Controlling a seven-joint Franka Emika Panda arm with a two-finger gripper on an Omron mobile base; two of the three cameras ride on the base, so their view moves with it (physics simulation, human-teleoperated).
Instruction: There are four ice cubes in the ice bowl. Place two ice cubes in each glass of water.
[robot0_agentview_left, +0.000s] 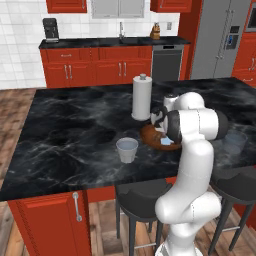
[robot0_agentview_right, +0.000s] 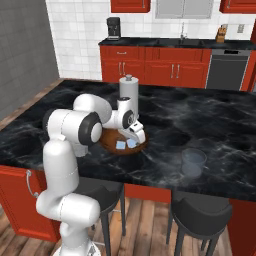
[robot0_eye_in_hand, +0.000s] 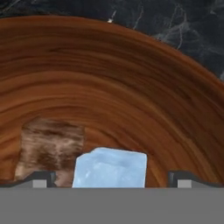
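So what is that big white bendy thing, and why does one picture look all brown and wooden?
That white thing is a robot arm. Two cameras ride behind it, one on each side. The third sits on its hand, staring into a wooden ice bowl, so it looks all brown. On the dark counter stand two glasses of water and a paper-towel roll. The gripper is open, holding nothing, with an ice cube between its fingertips.
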